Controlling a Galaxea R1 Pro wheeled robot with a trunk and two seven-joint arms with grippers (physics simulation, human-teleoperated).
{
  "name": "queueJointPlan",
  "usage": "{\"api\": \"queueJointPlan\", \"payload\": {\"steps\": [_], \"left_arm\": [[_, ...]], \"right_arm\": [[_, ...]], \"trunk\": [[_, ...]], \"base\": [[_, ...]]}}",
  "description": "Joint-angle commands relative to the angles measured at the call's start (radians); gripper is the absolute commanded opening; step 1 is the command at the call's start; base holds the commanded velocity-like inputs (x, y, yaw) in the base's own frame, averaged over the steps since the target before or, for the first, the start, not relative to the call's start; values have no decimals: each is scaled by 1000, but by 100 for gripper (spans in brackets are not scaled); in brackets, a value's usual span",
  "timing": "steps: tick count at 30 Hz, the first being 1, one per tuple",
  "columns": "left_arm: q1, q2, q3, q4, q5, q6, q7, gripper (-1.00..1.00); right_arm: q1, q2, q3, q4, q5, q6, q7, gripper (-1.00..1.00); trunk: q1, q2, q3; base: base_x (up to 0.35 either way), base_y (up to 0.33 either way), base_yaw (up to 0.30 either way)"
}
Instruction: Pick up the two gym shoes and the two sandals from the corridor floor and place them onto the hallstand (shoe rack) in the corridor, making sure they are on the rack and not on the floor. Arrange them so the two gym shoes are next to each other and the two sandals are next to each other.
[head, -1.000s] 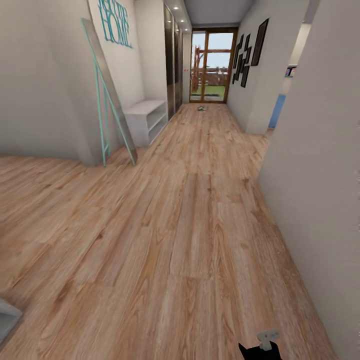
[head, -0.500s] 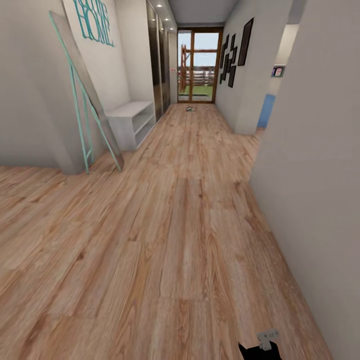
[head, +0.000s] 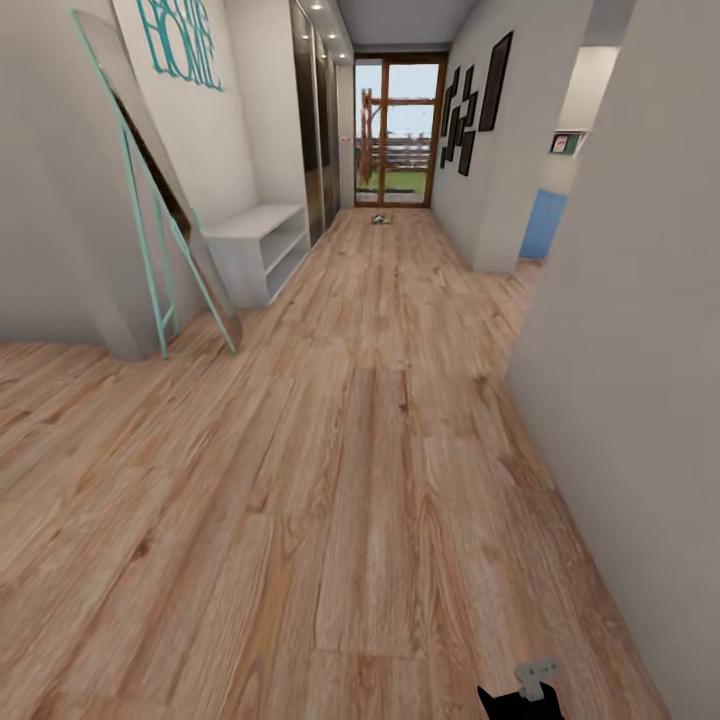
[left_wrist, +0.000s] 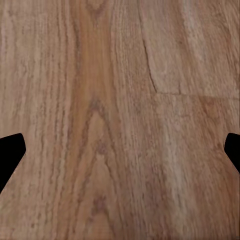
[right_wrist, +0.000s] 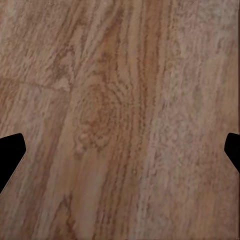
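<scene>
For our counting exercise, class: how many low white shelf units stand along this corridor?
1. The white shelf unit stands against the left wall, just beyond the leaning mirror. Others may be hidden round the corners or further down the corridor.

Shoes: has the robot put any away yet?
None look put away. The white shelf unit on the left looks bare. Both tools, left tool and right tool, are open over bare corridor floor, holding nothing. A small thing lies far off by the glass door, too small to tell. Everything is left.
</scene>
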Motion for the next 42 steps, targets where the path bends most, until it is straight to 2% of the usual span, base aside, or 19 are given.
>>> {"api": "queueJointPlan", "payload": {"steps": [1,42], "left_arm": [[-1,-1,7,1,-6,-3,-7,100],[-1,-1,8,2,-6,-3,-7,100]], "right_arm": [[-1,0,-9,1,9,-3,3,100],[-1,4,-9,0,9,-2,3,100]], "trunk": [[0,0,-1],[0,0,-1]], "base": [[335,0,0],[335,0,0]]}}
